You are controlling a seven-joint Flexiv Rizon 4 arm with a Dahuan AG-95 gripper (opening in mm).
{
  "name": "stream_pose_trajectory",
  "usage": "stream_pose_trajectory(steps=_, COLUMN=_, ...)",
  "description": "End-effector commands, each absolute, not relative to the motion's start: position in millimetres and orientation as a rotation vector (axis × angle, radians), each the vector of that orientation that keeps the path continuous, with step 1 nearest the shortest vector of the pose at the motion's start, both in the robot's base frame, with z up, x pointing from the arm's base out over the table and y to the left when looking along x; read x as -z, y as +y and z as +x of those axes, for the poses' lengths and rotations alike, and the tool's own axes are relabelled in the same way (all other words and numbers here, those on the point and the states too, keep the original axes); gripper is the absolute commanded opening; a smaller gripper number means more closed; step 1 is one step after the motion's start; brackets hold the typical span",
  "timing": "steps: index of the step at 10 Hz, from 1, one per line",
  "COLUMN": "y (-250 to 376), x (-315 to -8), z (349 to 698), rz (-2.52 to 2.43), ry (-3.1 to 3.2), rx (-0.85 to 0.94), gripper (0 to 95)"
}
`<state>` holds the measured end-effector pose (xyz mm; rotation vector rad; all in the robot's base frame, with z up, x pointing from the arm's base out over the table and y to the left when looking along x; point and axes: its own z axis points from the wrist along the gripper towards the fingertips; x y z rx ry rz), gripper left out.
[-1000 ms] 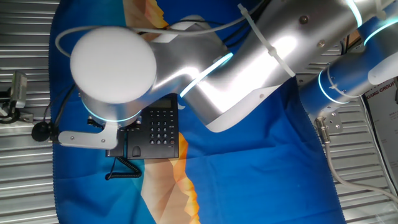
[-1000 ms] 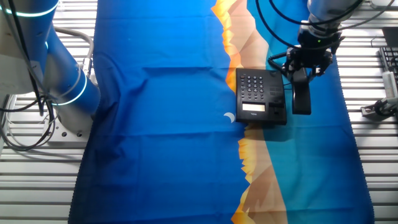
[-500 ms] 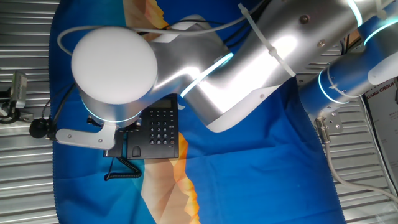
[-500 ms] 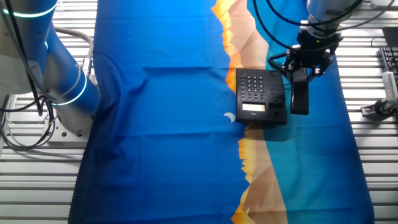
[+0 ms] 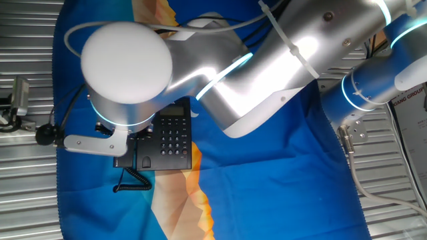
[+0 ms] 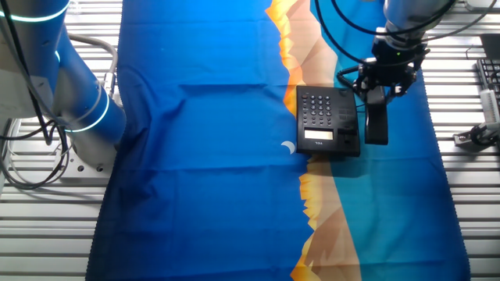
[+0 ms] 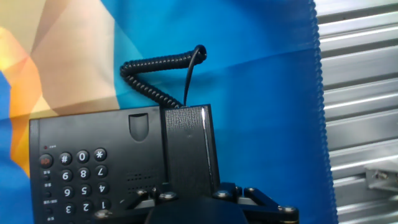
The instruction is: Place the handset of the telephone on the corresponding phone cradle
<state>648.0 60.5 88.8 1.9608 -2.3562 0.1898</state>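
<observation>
The black telephone (image 6: 326, 121) lies on the blue cloth, keypad up; it also shows in the hand view (image 7: 93, 162) and under the arm in one fixed view (image 5: 172, 139). My gripper (image 6: 381, 95) is shut on the long black handset (image 6: 377, 125) and holds it along the phone's cradle side. In the hand view the handset (image 7: 186, 146) runs out from my gripper (image 7: 189, 190), just beside the recessed phone cradle strip with its arch mark (image 7: 140, 124). Whether it touches the phone I cannot tell. The coiled cord (image 7: 152, 81) trails onto the cloth beyond the phone.
The blue and orange cloth (image 6: 211, 156) covers a ribbed metal table (image 6: 476, 203). The arm's big white joint (image 5: 127, 67) hides much of the phone in one fixed view. The arm's own blue-ringed base (image 6: 74, 101) stands at the cloth's edge. A small clamp (image 6: 476, 134) lies on the metal.
The gripper and handset have shifted very slightly toward the phone. The phone and cord have not moved.
</observation>
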Motion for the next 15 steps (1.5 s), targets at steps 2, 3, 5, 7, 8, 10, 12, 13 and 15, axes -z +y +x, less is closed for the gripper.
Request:
stream_pose_trajectory(steps=2, y=60.8, x=-88.5, z=647.7, rz=1.982, ry=-2.346, rx=-0.167, gripper=0.0)
stream_pose_trajectory(steps=3, y=60.8, x=-88.5, z=647.7, rz=1.975, ry=-2.349, rx=-0.166, gripper=0.0)
stream_pose_trajectory(steps=5, y=60.8, x=-88.5, z=647.7, rz=1.994, ry=-2.335, rx=-0.163, gripper=0.0)
stream_pose_trajectory(steps=7, y=60.8, x=-88.5, z=647.7, rz=2.003, ry=-2.331, rx=-0.171, gripper=0.0)
stream_pose_trajectory(steps=8, y=60.8, x=-88.5, z=647.7, rz=2.002, ry=-2.331, rx=-0.172, gripper=0.0)
stream_pose_trajectory(steps=10, y=60.8, x=-88.5, z=647.7, rz=1.992, ry=-2.346, rx=-0.167, gripper=0.0)
stream_pose_trajectory(steps=12, y=61.0, x=-88.3, z=647.8, rz=1.982, ry=-2.348, rx=-0.175, gripper=0.0)
stream_pose_trajectory(steps=13, y=61.3, x=-88.0, z=647.9, rz=1.972, ry=-2.351, rx=-0.174, gripper=0.0)
stream_pose_trajectory(steps=15, y=60.9, x=-87.4, z=646.2, rz=1.966, ry=-2.358, rx=-0.177, gripper=0.0)
